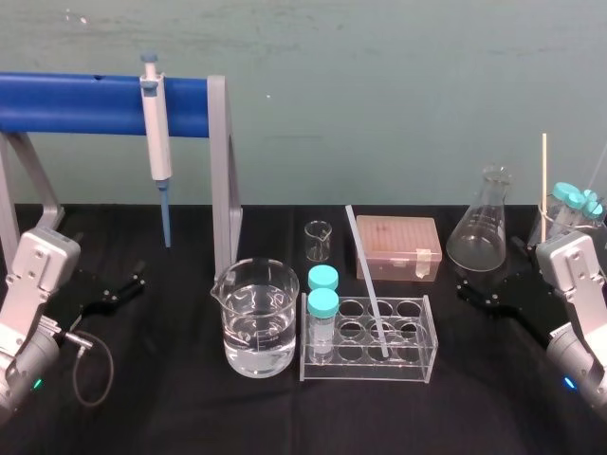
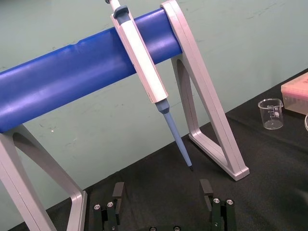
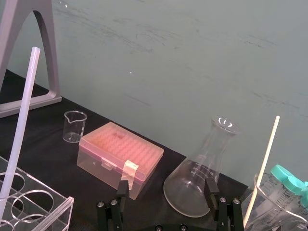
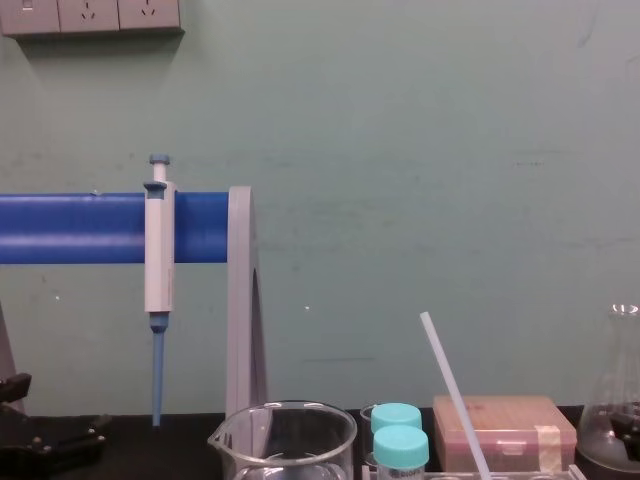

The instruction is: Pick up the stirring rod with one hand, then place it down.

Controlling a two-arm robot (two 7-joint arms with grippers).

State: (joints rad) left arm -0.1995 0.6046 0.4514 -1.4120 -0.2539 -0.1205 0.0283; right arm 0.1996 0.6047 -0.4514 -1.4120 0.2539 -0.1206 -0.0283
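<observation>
The stirring rod (image 1: 365, 275) is a translucent white rod leaning in the clear tube rack (image 1: 417, 365) at the table's middle, its top tilted back and to the left. It also crosses the right wrist view (image 3: 20, 130) and the chest view (image 4: 455, 395). My right gripper (image 1: 488, 277) rests low at the right, beside the flask and well right of the rod, open with nothing between its fingers (image 3: 166, 192). At the far left my left gripper (image 1: 116, 290) is parked near the blue stand, open and empty (image 2: 162, 192).
A pipette (image 1: 156, 133) hangs on the blue bar stand (image 1: 85, 100). A water beaker (image 1: 254, 318), two teal-capped tubes (image 1: 322, 308), a small beaker (image 1: 319, 240), a pink box (image 1: 398, 246) and a conical flask (image 1: 482, 223) surround the rack. A beaker with capped tubes and a thin stick (image 1: 543, 180) stands far right.
</observation>
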